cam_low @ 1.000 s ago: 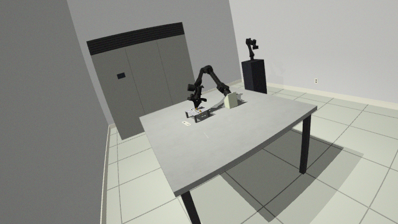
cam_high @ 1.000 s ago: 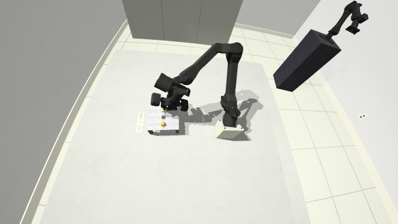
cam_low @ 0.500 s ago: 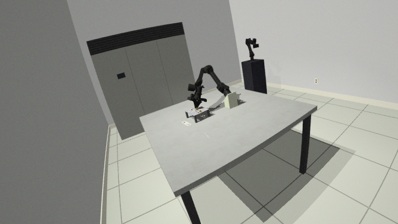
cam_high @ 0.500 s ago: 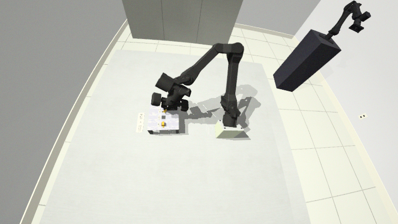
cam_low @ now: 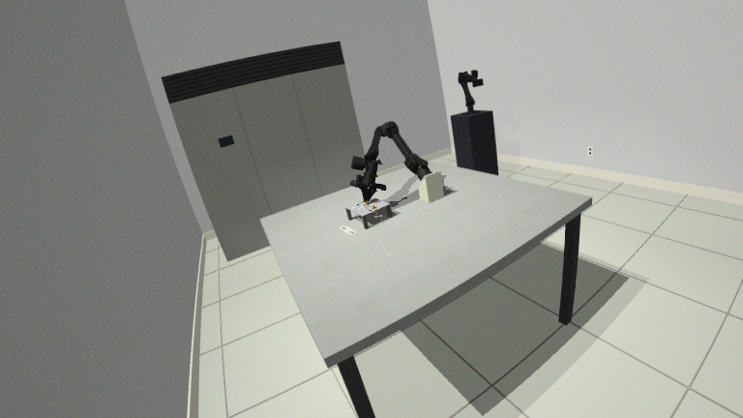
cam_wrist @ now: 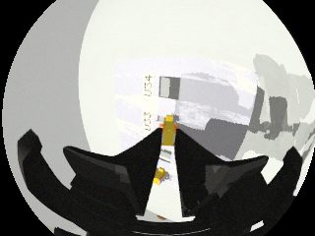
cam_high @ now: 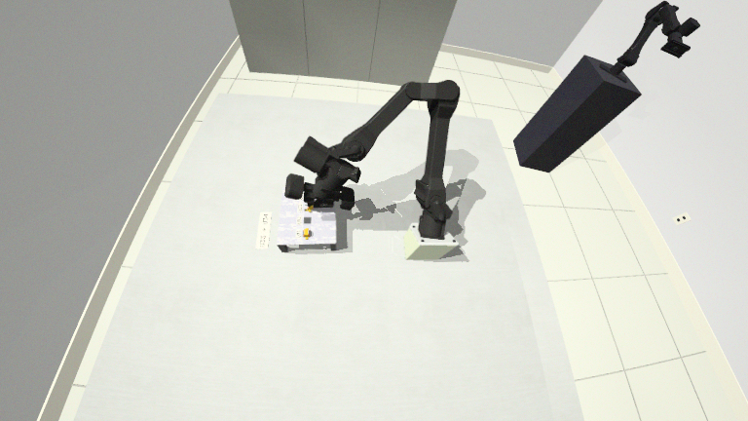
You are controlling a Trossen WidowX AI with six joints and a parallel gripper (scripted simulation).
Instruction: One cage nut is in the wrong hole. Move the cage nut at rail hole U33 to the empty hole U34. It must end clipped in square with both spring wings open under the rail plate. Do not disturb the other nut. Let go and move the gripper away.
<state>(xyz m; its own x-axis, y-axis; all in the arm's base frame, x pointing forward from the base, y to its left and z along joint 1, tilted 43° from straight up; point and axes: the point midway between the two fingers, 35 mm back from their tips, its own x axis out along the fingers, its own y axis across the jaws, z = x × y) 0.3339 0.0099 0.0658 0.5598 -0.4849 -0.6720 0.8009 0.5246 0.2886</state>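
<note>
Cage nut pinched, hole U34 waiting
In the top view, left of centre, your hand [cam_high: 313, 206] [cam_low: 368, 199] [cam_wrist: 168, 133] gripped the cage nut [cam_high: 309, 209] [cam_low: 366, 203] [cam_wrist: 168, 133] at the rail plate [cam_high: 325, 229] [cam_low: 382, 205] [cam_wrist: 129, 98]; the other nut [cam_high: 306, 233] [cam_low: 373, 207] [cam_wrist: 159, 176] sat lower. In the exterior view, near centre, you couldn't tell whether its wings were free. In the wrist view, it was mid-frame by U33, below the empty hole [cam_wrist: 169, 88]; pulling sideways with a wing caught could have twisted it loose, and a tilted press could have left one wing unclipped.
</note>
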